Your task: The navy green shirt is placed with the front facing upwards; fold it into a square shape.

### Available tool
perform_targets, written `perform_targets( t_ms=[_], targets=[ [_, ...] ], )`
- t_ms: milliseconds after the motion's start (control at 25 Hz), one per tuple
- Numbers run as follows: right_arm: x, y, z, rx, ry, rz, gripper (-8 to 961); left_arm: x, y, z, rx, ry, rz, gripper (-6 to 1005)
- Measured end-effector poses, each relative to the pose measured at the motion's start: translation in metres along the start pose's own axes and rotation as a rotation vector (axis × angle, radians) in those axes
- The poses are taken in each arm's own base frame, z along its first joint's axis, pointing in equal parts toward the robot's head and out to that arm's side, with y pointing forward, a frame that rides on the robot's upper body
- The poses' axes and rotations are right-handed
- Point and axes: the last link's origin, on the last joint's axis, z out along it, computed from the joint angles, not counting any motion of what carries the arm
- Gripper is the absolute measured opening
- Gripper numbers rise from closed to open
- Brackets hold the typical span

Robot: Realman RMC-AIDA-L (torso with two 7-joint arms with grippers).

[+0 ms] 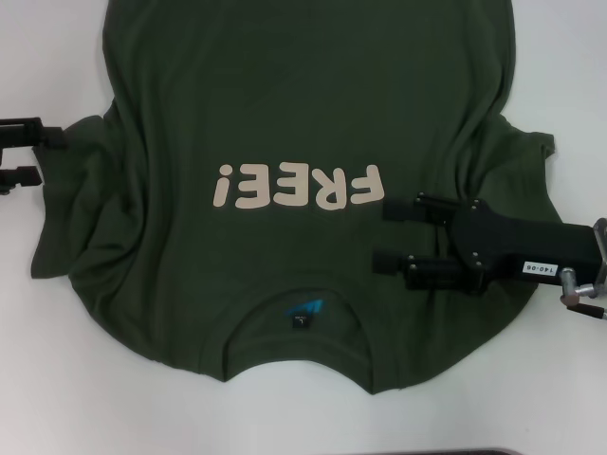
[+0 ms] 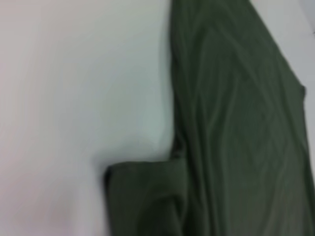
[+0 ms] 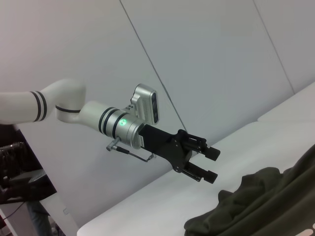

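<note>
Navy green shirt [image 1: 285,123] flat under right gripper [image 1: 387,234], left gripper [image 1: 43,154] beside sleeve

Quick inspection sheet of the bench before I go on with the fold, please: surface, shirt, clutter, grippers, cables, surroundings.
Surface: white table, bare around the cloth.
Job's things: green shirt spread front up, lettering showing, collar nearest the robot; its sleeve on the robot's left is rumpled.
Clutter: nothing seen.
Grippers: left gripper open, above the table beside that sleeve; right gripper open, over the chest beside the lettering.
Cables: thin cable on the left wrist.
Surroundings: pale wall behind the table.
</note>
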Motion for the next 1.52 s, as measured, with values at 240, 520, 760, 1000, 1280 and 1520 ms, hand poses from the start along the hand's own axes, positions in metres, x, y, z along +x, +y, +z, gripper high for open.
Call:
perform_targets(
  t_ms=[240,520,760,1000,1280,1520],
  targets=[
    [0.000,-0.001,0.000,0.004,0.000,0.002,894,0.001,-0.005,0.004,0.067,-0.011,0.000,776],
    [0.000,-0.001,0.000,0.005,0.000,0.002,894,0.002,-0.008,0.007,0.093,-0.003,-0.009,776],
    [0.000,-0.001,0.000,0.006,0.000,0.002,895,0.004,-0.008,0.010,0.100,0.014,-0.010,777],
    [0.000,-0.001,0.000,0.005,0.001,0.002,895,0.001,-0.013,0.015,0.119,0.006,-0.019,777],
    [0.000,-0.001,0.000,0.005,0.000,0.002,895,-0.001,-0.012,0.019,0.119,-0.002,-0.018,777],
    [0.000,-0.001,-0.001,0.006,0.001,0.001,894,-0.001,-0.009,0.022,0.112,-0.007,-0.010,777]
  ],
)
